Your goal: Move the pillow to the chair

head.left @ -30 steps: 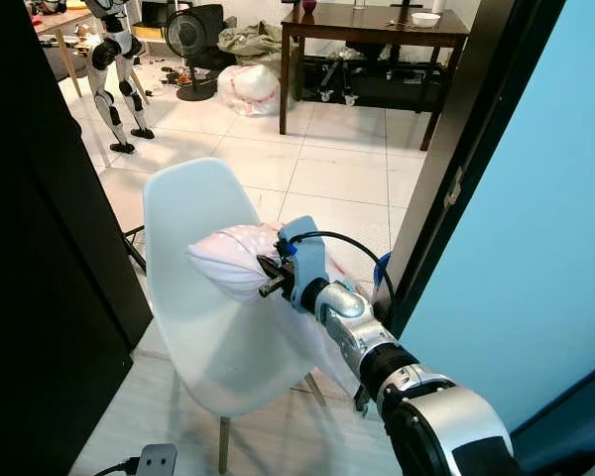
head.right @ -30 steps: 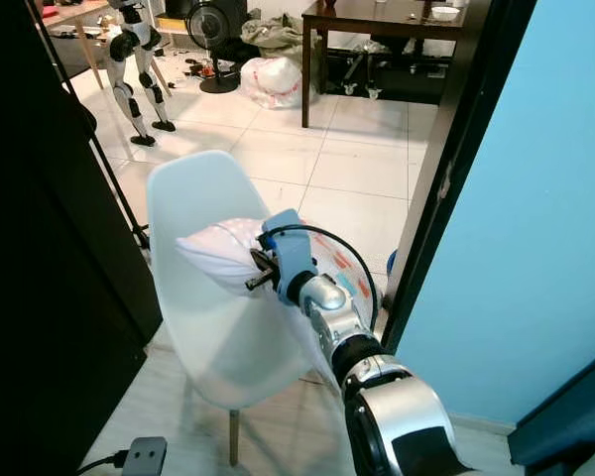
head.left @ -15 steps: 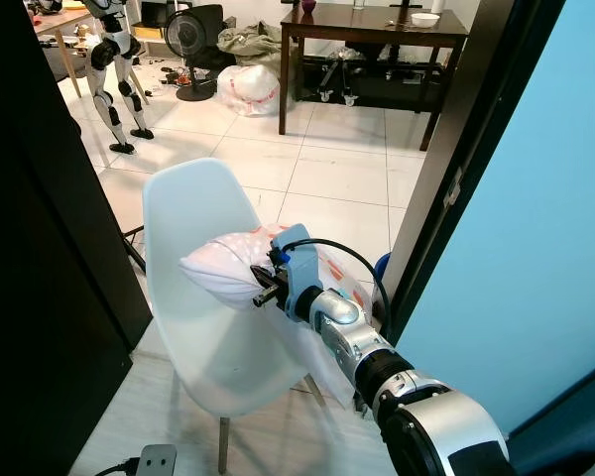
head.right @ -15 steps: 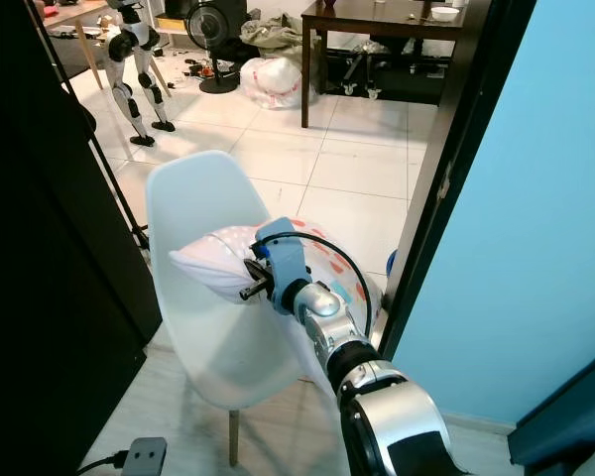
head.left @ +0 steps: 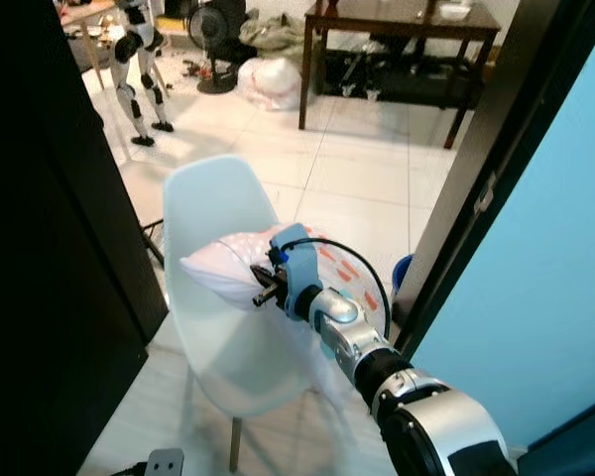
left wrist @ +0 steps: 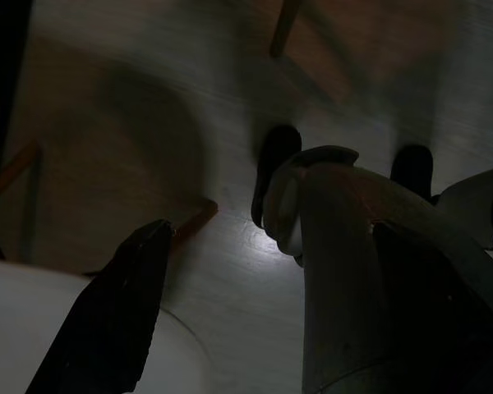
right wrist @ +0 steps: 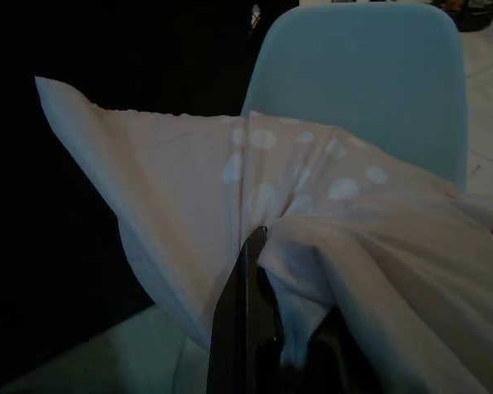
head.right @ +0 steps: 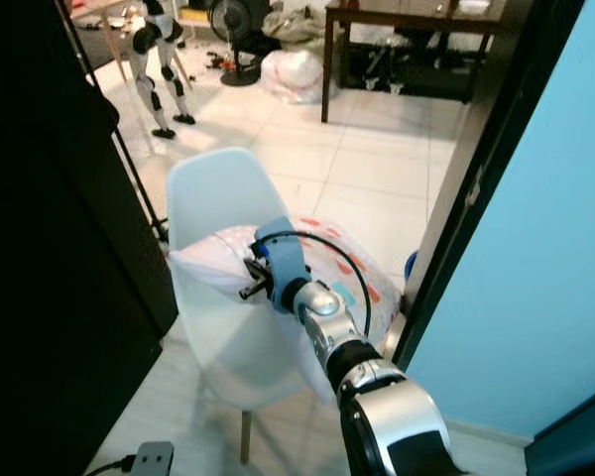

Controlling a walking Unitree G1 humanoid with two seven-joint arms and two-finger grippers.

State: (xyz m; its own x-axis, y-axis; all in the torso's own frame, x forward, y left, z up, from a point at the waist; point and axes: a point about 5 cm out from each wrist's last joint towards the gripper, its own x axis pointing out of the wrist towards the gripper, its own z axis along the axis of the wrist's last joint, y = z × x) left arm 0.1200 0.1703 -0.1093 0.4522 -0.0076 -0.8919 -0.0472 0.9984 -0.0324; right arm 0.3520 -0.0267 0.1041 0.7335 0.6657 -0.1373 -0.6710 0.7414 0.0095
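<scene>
Clamped on a fold of the soft white spotted pillow (head.left: 228,270), the right gripper (head.left: 266,288) holds it above the pale moulded plastic chair (head.left: 213,342), whose sloped seat could let it slide off.

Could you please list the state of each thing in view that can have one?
Pillow: held in the air above the chair seat, not yet set down.
Chair: upright, seat bare.
Right gripper: shut on the pillow.
Left gripper: open, idle well above the floor.
</scene>
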